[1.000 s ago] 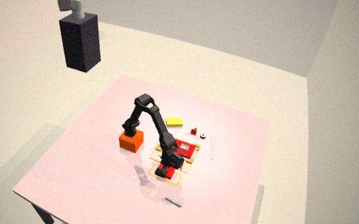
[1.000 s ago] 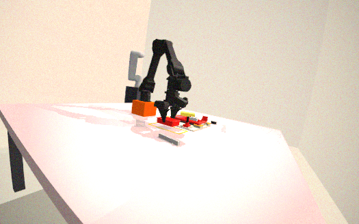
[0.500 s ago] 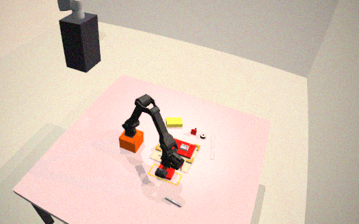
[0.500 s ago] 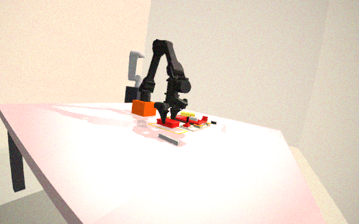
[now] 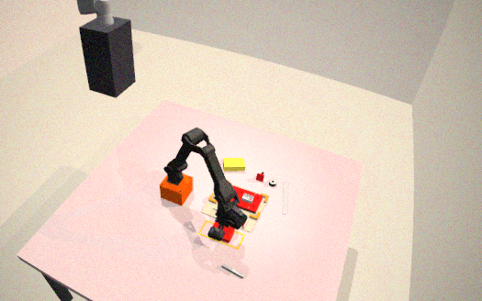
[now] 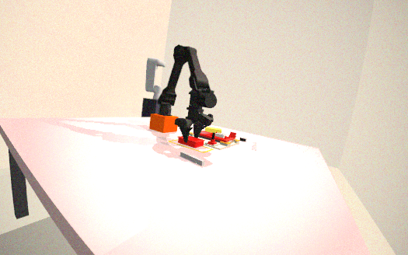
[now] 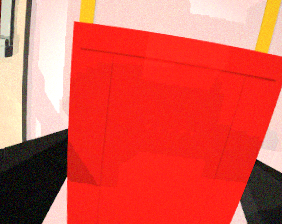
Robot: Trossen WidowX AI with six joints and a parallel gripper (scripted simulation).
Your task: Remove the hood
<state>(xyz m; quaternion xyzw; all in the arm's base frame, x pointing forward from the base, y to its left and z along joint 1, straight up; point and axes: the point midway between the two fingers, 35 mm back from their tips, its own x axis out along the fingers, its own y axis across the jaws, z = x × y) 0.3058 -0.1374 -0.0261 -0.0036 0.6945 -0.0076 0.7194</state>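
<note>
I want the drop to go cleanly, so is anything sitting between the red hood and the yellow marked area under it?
Nothing visible does. The hood, held in the jaws of the gripper, hangs right over the marked area, whose yellow outline frames only bare table.

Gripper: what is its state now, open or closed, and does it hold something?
Gripper: closed on the red hood, holding it low over the yellow-marked area.

Claw [image 6: 192, 132] down, clamped on hood [image 7: 165, 143]
</note>
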